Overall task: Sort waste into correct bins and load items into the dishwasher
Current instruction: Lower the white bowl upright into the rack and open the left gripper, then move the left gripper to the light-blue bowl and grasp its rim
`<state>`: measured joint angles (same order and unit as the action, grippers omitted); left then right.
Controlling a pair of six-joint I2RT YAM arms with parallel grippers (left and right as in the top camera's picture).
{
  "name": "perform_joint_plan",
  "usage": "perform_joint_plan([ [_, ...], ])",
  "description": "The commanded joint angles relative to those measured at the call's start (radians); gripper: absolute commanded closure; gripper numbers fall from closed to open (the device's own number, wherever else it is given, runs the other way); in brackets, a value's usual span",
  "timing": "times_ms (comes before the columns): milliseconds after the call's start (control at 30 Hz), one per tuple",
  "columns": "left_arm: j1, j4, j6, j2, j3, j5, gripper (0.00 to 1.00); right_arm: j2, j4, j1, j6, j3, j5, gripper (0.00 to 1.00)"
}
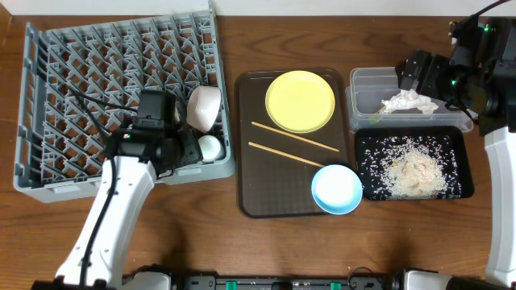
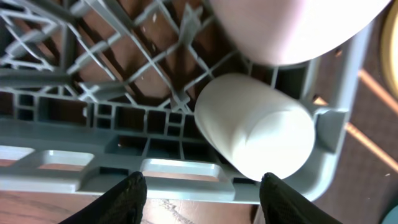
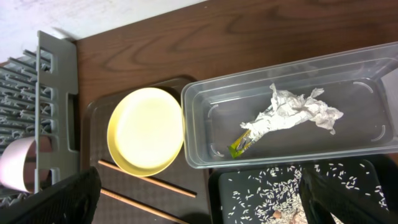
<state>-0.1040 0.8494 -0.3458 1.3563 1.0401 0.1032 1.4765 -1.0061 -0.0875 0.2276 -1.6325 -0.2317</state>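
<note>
The grey dish rack (image 1: 97,89) holds a white bowl (image 1: 204,106) and a small white cup (image 1: 210,147) lying on its side in the front right corner. My left gripper (image 1: 179,150) is open, just left of the cup (image 2: 255,127), over the rack's front wall (image 2: 155,168). The yellow plate (image 1: 300,100), two chopsticks (image 1: 294,137) and the light blue bowl (image 1: 337,188) are on the brown tray (image 1: 246,177). The clear tub (image 1: 367,80) holds the napkin (image 1: 409,101) and the green wrapper (image 3: 241,144). Rice (image 1: 411,171) lies in the black tray (image 1: 461,153). My right gripper (image 3: 199,202) is open and empty above the bins.
The white bowl (image 2: 292,28) shows at the top right of the left wrist view. The yellow plate (image 3: 146,129) and the rack's edge (image 3: 56,106) show in the right wrist view. Bare wooden table (image 1: 322,32) lies behind the tray and in front.
</note>
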Motion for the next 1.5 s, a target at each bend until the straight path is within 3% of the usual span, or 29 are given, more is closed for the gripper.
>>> perform_joint_plan([
  [0, 0.002, 0.009, 0.020, 0.051, -0.014, 0.013, 0.41, 0.003, -0.001, -0.003, 0.011, -0.002, -0.004, 0.01],
  [400, 0.002, 0.085, 0.013, 0.119, -0.014, -0.079, 0.45, 0.003, -0.001, -0.003, 0.011, -0.002, -0.004, 0.01],
  [933, 0.002, 0.204, 0.070, 0.119, -0.014, -0.092, 0.45, 0.003, -0.001, -0.003, 0.011, -0.002, -0.004, 0.01],
  [1167, 0.002, 0.177, 0.084, 0.119, -0.011, -0.093, 0.44, 0.003, -0.001, -0.003, 0.011, -0.002, -0.004, 0.01],
  [1467, -0.035, 0.211, 0.123, 0.076, 0.202, -0.028, 0.44, 0.003, -0.001, -0.003, 0.011, -0.002, -0.004, 0.01],
])
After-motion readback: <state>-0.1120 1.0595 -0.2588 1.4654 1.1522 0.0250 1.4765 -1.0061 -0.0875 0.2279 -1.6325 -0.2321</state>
